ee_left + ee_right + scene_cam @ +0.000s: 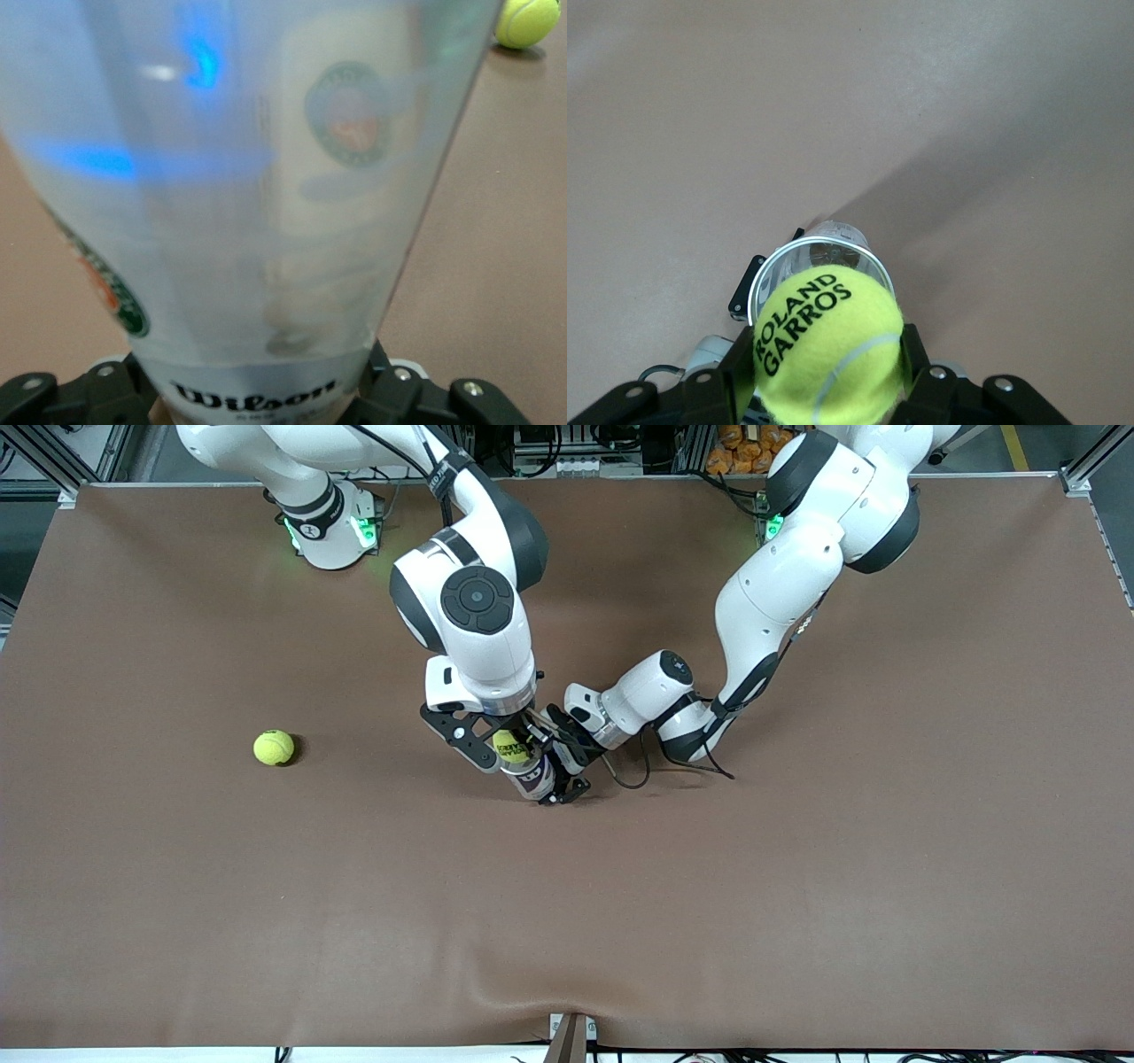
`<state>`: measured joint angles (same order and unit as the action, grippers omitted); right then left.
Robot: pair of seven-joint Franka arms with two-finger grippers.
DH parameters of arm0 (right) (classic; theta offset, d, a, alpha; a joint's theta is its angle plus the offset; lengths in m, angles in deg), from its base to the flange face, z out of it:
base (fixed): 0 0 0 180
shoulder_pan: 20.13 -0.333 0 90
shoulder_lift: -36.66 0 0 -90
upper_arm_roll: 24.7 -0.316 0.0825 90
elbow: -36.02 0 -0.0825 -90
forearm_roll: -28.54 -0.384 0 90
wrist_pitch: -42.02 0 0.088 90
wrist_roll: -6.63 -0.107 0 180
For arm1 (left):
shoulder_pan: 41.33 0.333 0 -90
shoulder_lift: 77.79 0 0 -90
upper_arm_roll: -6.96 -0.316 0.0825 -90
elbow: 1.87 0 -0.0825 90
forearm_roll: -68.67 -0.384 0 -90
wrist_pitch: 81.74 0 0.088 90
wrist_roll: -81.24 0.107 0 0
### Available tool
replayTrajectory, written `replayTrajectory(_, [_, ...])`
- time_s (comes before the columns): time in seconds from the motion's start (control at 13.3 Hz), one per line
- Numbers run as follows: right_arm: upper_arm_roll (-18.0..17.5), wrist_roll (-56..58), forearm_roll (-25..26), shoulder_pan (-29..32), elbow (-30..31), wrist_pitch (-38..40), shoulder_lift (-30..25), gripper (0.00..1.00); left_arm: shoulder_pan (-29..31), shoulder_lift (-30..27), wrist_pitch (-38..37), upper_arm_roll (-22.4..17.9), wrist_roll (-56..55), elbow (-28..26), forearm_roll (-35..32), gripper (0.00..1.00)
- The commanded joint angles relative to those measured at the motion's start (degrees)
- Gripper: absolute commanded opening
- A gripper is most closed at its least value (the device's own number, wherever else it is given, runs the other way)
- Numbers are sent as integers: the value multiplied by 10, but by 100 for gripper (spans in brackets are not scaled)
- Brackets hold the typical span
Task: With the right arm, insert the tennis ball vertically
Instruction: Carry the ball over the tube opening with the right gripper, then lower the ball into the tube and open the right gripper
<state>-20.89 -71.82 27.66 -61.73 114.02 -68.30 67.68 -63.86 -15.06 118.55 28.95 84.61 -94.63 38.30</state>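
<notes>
Brown matte counter [797,886], smooth, slightly rippled at the edge nearest the front camera.

Clear plastic tube [534,778], cylindrical, standing upright near the counter's middle; printed round emblems and a black "Wilson" band near its base, seen close in the left wrist view [257,221]. Open round mouth seen from above in the right wrist view [819,257].

Fuzzy yellow-green tennis ball [509,746], round, with white seam and black "ROLAND GARROS" lettering [828,341], pinched between the fingers of the right end effector [505,746], directly over the tube's mouth, at or just above the rim; contact with the rim not clear. Black fingers [917,367] pressed against the ball on both sides.

Left end effector [554,779] low at the counter, fingers partly spread and clamped around the tube's lower part; black finger bases flanking the tube [266,398] in the left wrist view.

Second tennis ball [274,747], same fuzzy yellow-green, lying loose on the counter toward the right arm's end, well apart from the tube; also visible in the left wrist view [528,21].
</notes>
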Motion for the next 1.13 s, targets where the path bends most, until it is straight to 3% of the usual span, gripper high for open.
replayTrajectory(0.0, [6, -15, 11, -9, -7, -2, 5, 0, -9, 13, 10, -5, 4, 18, 8, 85])
replayTrajectory(0.98, [6, -34, 20, -23, -7, -3, 12, 0, -3, 13, 20, -5, 4, 14, 0, 86])
replayTrajectory(1.05, [6, -34, 19, -22, -7, -3, 12, 14, -3, 13, 21, -5, 4, 14, 0, 86])
